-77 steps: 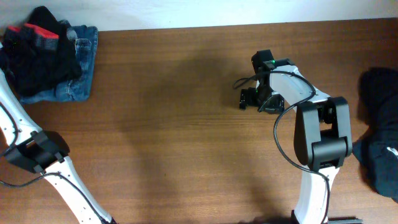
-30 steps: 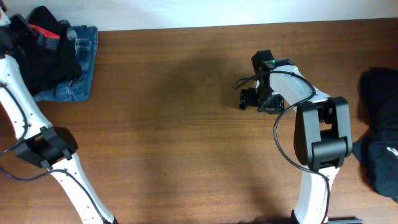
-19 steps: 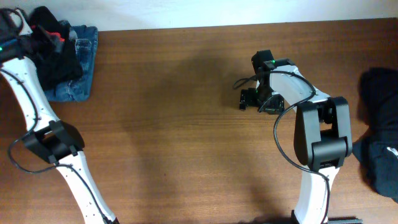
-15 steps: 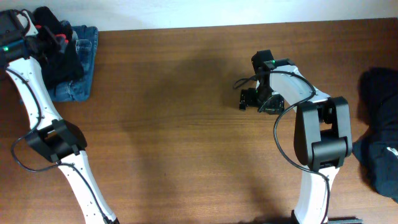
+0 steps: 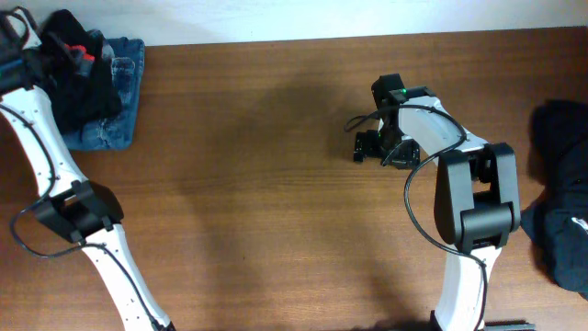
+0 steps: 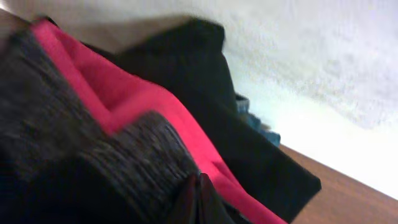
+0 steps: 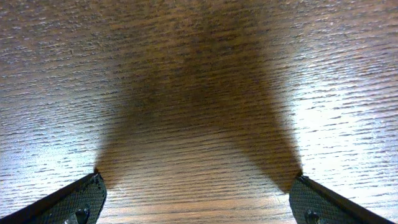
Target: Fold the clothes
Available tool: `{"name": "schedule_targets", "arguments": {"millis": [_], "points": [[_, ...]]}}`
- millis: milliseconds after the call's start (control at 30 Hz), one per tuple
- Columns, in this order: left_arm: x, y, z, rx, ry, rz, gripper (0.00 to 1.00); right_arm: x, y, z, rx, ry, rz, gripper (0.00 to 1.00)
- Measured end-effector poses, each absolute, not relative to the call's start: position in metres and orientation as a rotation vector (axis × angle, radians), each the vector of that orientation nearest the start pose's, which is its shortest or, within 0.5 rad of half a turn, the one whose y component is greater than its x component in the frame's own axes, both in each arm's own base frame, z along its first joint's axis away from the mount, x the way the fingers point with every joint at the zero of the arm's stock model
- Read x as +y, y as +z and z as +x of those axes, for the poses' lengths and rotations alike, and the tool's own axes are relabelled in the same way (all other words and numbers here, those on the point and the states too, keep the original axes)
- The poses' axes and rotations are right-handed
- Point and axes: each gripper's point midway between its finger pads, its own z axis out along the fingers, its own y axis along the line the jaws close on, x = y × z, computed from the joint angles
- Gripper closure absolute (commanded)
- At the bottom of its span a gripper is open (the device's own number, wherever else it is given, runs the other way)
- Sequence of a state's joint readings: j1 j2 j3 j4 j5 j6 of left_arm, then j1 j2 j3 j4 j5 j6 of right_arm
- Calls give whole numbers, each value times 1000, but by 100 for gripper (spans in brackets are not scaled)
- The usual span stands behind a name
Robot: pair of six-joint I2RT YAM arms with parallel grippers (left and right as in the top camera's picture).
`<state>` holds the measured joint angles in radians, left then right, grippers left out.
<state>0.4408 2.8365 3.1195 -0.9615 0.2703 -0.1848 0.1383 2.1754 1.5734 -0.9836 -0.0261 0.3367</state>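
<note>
The left hand [image 5: 72, 53] was clamped shut in the upper left corner, tips buried in the black garment with red trim [image 6: 124, 106] lying on the jeans [image 5: 121, 101]. Couldn't tell if it'd pinched any cloth. The right hand [image 5: 367, 145] rested wide open on the bench [image 5: 257, 202] mid-frame. There were more dark clothes [image 5: 560, 193] at the right edge.

The left tool [image 6: 196, 190] has swung up to the red-trimmed black garment [image 6: 68, 149].
</note>
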Motion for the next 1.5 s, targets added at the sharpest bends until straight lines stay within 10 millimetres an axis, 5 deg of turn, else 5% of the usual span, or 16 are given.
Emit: {"name": "schedule_targets", "arguments": {"millis": [267,500,800,967,1300,1500], "points": [[278,166,621,2153,-14,-635,99,60,-4,398,3146,35,313,1],[284,137,622,2192,15,-667,99,60,-4,398,3146,35,313,1],[285,139,621,2192,21,-671,98,60,-4,398,3145,35,324,1],[277,157,621,2177,-31,-640,98,60,-4,398,3144,33,330,1],[249,244,598,2129,-100,-573,99,63,-5,396,3147,29,342,1],[238,238,593,2172,-121,-576,99,64,-5,396,3147,29,343,2]]}}
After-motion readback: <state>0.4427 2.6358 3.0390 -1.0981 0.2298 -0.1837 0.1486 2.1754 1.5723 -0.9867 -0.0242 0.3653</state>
